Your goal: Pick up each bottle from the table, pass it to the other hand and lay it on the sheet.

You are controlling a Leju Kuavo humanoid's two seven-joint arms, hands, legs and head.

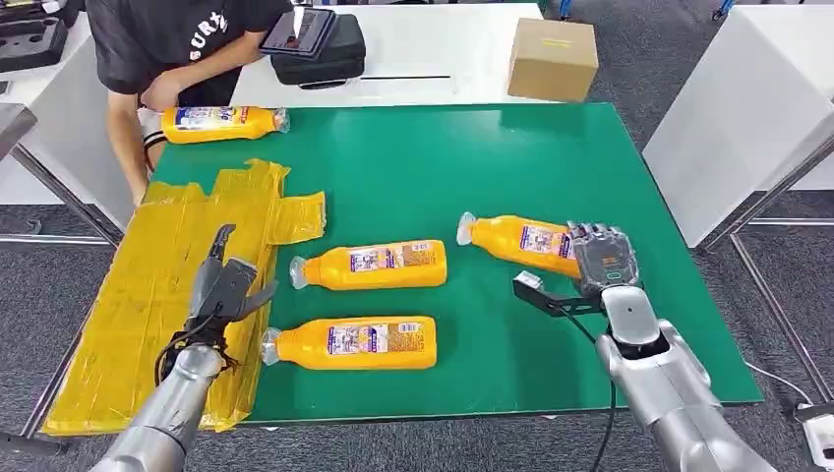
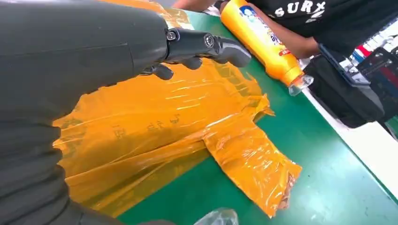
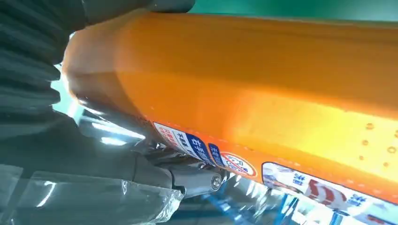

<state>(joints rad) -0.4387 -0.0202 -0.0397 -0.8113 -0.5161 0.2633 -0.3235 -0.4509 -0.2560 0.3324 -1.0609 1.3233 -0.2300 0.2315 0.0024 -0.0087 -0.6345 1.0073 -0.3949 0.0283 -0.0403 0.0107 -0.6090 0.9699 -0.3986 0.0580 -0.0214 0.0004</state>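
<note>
Several orange bottles lie on the green table (image 1: 472, 157). My right hand (image 1: 602, 258) grips the base end of the right-hand bottle (image 1: 516, 241), which is raised off the table; up close the bottle (image 3: 263, 84) sits against the palm, with a thumb (image 3: 187, 176) under it. Two more bottles lie at the middle (image 1: 379, 264) and the front (image 1: 359, 342). A further bottle (image 1: 216, 123) (image 2: 263, 42) lies at the far left. My left hand (image 1: 224, 285) (image 2: 206, 44) hovers with its fingers apart and holds nothing, above the yellow sheet (image 1: 148, 285) (image 2: 155, 126).
A person (image 1: 167, 39) in a dark shirt stands at the far left corner, with a hand by the far bottle. Behind the table are a black case (image 1: 320, 49) and a cardboard box (image 1: 553, 59). A white table (image 1: 747, 118) stands to the right.
</note>
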